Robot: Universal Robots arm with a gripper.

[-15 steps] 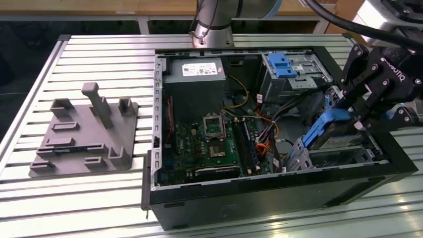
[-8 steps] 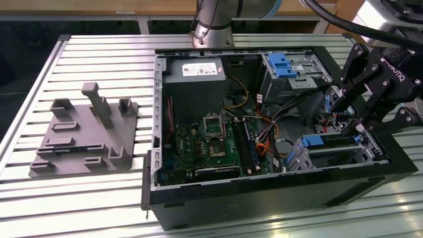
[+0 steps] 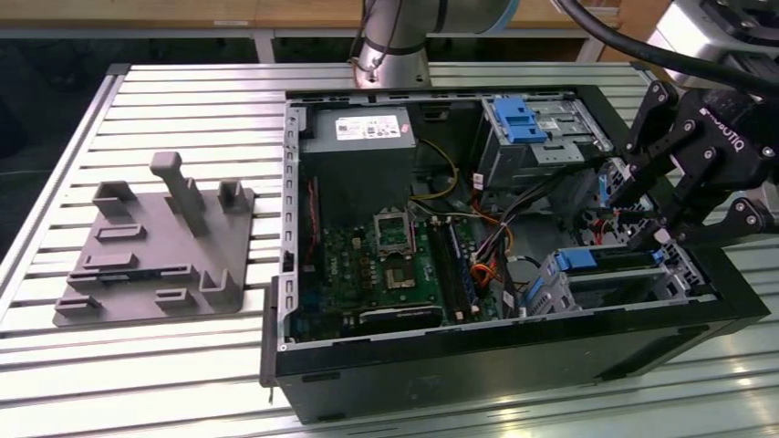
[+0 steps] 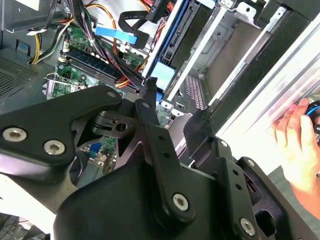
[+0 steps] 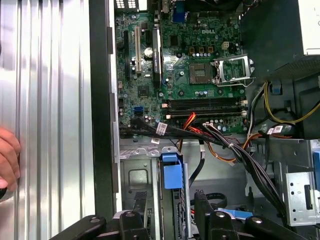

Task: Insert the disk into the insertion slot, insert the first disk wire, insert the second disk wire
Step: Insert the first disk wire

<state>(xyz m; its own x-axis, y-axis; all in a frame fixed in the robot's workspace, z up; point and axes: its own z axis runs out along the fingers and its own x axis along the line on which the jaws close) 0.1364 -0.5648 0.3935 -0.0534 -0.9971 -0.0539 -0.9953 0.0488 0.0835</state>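
Observation:
The disk (image 3: 582, 260) sits on edge in the insertion slot (image 3: 633, 287), a silver cage at the case's corner on the exterior view's right; its blue carrier end (image 5: 171, 175) sticks out. My black gripper (image 3: 645, 214) hangs just above that cage. In both wrist views the gripper (image 5: 170, 215) (image 4: 172, 102) stands open, one finger on each side of the disk's blue edge (image 4: 162, 74) and apart from it. A bundle of black disk wires (image 5: 220, 142) with orange and red leads runs past the cage. I cannot tell whether any wire is plugged in.
The open black computer case (image 3: 487, 365) lies on a slatted aluminium table (image 3: 182, 100). A taller bay with a blue latch (image 3: 517, 119) stands at the back. A grey fixture plate (image 3: 159, 246) sits at the exterior view's left. A person's hand (image 4: 295, 142) rests beside the case.

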